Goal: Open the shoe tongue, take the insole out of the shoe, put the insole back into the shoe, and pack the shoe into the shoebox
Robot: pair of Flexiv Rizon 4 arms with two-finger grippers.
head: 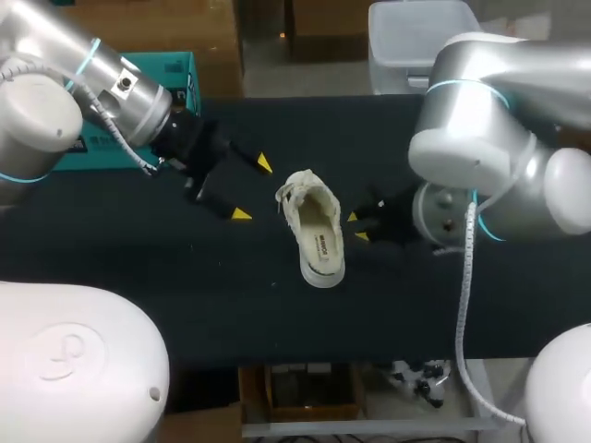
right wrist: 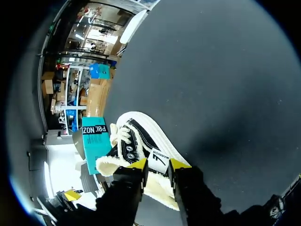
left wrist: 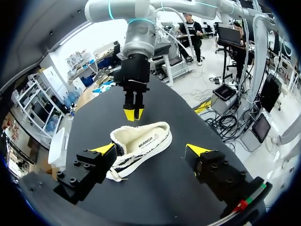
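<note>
While the shoe [head: 314, 231] lies near the middle of the surface [head: 185, 305], its long axis running from laced far end to near heel, the right pincer [head: 355, 227] sits just off its right side wall, the nearer of the two. It does not clamp that wall. The left pincer [head: 252, 189] hangs released just beside the laced end, probably best placed for the tongue.
</note>
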